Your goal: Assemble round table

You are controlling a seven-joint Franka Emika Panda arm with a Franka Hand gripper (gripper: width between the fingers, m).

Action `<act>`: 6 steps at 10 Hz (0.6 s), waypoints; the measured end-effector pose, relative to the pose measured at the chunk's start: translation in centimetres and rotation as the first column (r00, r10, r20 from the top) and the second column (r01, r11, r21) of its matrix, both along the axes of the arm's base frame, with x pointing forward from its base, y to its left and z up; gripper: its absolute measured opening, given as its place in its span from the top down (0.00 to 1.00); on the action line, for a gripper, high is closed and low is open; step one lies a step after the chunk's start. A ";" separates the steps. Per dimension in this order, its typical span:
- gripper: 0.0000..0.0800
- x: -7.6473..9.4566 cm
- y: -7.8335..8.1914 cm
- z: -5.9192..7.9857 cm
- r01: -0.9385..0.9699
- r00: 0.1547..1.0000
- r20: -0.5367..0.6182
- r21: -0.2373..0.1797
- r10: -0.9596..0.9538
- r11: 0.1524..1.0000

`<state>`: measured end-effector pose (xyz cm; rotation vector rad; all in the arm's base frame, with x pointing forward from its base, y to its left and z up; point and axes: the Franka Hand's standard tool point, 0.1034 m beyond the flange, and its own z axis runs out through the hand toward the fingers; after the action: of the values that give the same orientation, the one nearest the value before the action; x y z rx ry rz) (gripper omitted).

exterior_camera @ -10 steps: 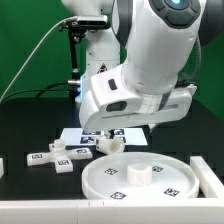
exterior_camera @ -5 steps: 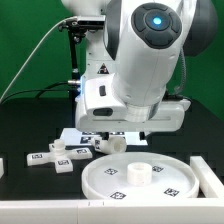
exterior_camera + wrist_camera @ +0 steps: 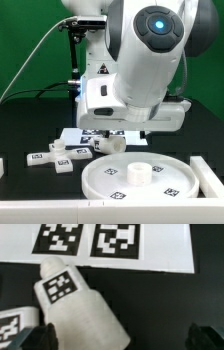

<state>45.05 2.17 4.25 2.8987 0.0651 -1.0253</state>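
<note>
The large round disc (image 3: 92, 180) lies flat at the front with a raised hub in its middle. The cross-shaped foot (image 3: 60, 156) lies to the exterior view's left of it. The short thick leg (image 3: 110, 146) lies on its side behind the disc, under the arm. In the wrist view the leg (image 3: 75, 308) shows a tag and lies between my open gripper's (image 3: 122, 339) two dark fingertips (image 3: 40, 336), close to one of them. I cannot tell whether it touches that one. A tagged corner of the foot (image 3: 12, 325) shows beside the leg. The gripper holds nothing.
The marker board (image 3: 95, 134) lies just behind the leg and also shows in the wrist view (image 3: 150, 260). White blocks stand at the table's far left (image 3: 2, 166) and far right (image 3: 211, 172) edges. The arm's bulk hides the middle of the table.
Between one second and half a second ago the arm turned and shifted towards the exterior view's left. Since then the arm has moved slightly. The leg has turned a little; the other parts lie where they were.
</note>
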 end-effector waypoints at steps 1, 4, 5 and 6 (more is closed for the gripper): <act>0.19 -0.1 0.0 -0.1 -0.001 1.000 -0.003 0.000 0.001 1.000; 0.19 -0.5 -0.6 -0.5 -0.058 0.998 -0.018 0.036 0.059 0.998; 0.19 -0.6 -1.2 -0.9 -0.112 0.993 -0.028 0.085 0.114 0.990; 0.19 -0.6 -1.6 -1.2 -0.164 0.985 -0.031 0.136 0.170 0.977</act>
<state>44.45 0.53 3.07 2.9251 0.3869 -1.0913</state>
